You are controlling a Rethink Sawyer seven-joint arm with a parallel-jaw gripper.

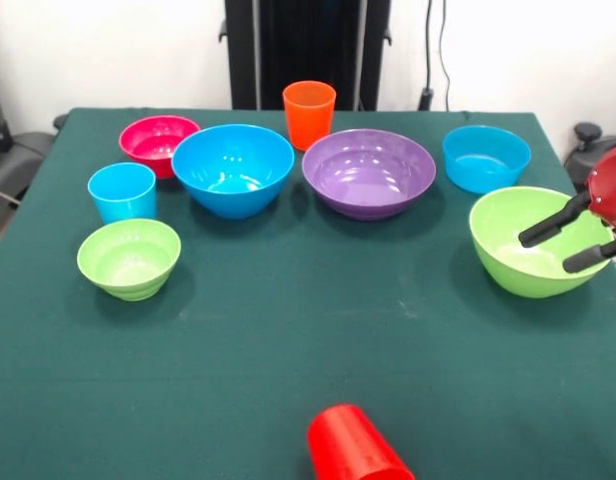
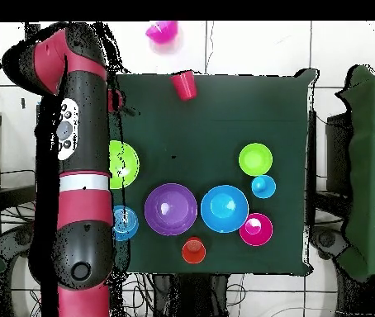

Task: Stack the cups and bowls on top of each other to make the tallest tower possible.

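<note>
Red cup (image 1: 356, 448) lies tipped, far off; end effector (image 1: 568, 243), fingers spread and holding nothing, hangs in the air in front of the big green bowl (image 1: 516, 262).

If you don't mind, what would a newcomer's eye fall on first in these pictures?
Probably the purple bowl and large blue bowl, side by side mid-table. Next, the open tool reaching in from the front view's right edge in front of a lime green bowl. A red cup lies tipped at the near edge.

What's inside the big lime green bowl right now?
Nothing in sight; the gripper's open jaws are only in front of the big lime green bowl. Visible interior is empty; the jaws cover part of it.
</note>
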